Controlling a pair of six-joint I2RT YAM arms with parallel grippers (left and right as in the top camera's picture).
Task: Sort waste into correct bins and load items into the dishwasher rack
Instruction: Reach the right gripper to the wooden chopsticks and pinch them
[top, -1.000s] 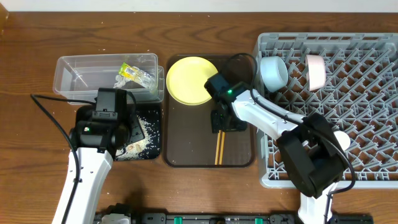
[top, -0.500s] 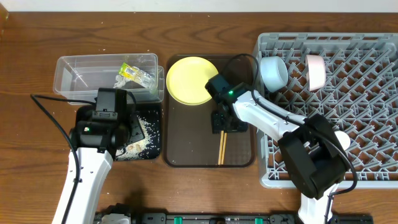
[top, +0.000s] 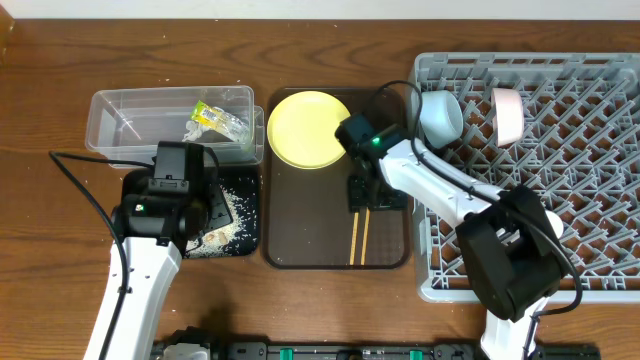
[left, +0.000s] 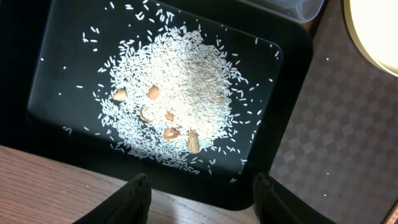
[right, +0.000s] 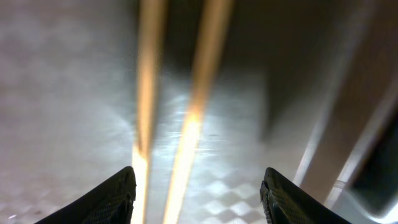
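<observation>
The crinkled yellow-green wrapper (top: 215, 118) lies in the clear tub (top: 110, 125) at the back left. Just in front of it, the black bin (left: 62, 62) holds a heap of white rice (left: 180, 87) with a few brown bits. The yellow plate (top: 305, 130) lies flat beside the tub. The chopsticks (top: 359, 235) lie parallel in front of the plate. The blue bowl (top: 440, 117) and the pale cup (top: 508, 113) sit tipped on edge in the grey rack (top: 600, 150) at right.

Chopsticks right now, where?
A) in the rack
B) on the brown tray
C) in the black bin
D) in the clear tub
B: the chopsticks lie side by side, flat on the brown tray.
</observation>
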